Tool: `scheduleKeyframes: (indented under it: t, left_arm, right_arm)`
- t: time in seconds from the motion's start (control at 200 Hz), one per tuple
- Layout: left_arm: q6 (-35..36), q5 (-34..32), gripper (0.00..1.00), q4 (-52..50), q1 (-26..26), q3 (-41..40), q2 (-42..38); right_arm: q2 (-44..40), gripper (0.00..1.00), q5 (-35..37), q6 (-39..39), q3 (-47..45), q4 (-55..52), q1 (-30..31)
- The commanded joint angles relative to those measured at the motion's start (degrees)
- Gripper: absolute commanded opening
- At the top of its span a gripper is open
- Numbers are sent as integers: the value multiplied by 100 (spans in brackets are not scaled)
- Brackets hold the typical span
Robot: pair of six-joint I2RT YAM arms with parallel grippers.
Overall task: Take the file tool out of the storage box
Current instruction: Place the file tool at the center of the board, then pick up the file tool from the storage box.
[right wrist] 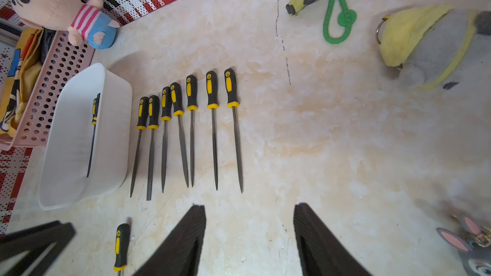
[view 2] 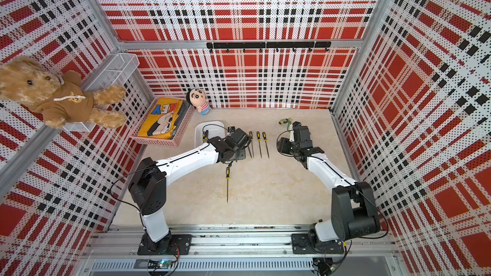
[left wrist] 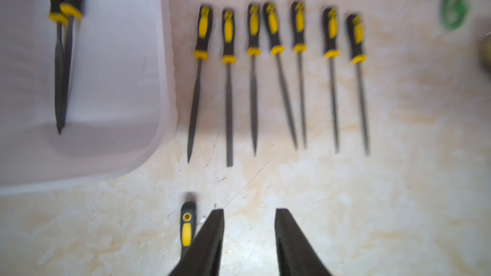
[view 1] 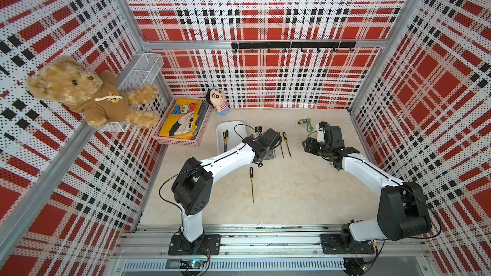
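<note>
Clock bearings are read in the top views, with 12 at the back wall. The marbled tabletop (view 1: pixel 292 203) fills the cell floor. A teddy bear (view 1: pixel 79 88) sits up on the side wall at 9 o'clock, and below it a pink perforated basket (view 1: pixel 180 140) of folded cloth stands at 10 o'clock. At the basket's 3 o'clock is the storage box (right wrist: pixel 69 142), a shallow white tub standing on the tabletop. A small doll (view 1: pixel 219 102) leans in the corner at 11 o'clock.

The left claw (left wrist: pixel 249 211) hangs over the tabletop at about 4 o'clock of the box, its fingers spread with nothing between them. The right claw (right wrist: pixel 249 205), well off at 3 o'clock, is also spread and empty.

Two file tools (left wrist: pixel 62 62) lie overlapped inside the box, handles toward 12. Seven more files (right wrist: pixel 176 99) lie in a row just outside the box at its 3 o'clock. A lone file (view 1: pixel 251 181) lies at the left claw's 6 o'clock, its handle just beside one finger; contact cannot be told. A green-looped keychain (right wrist: pixel 337 17) lies at 1 o'clock.
</note>
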Motion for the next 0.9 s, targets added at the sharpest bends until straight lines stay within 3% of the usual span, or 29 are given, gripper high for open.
scheduleKeyframes:
  t: [0.0,0.2,0.376,0.576,0.897]
  left_arm:
    - [346,1,39,-135,534,433,-96]
    - [739,72,39,-70,1701,924,509]
    - [1095,338,39,32,2407,1580,1289]
    - [1372,607,38,-2,2737,2354,2259]
    - [1455,551,39,-28,2898,2676,2987]
  right_arm:
    - [111,61,2,73,-8,156,-5]
    - [218,61,16,66,99,116,97]
    - [300,61,32,87,88,109,166]
    - [370,61,53,114,51,103,189]
    - [458,62,161,-31,201,-178,203]
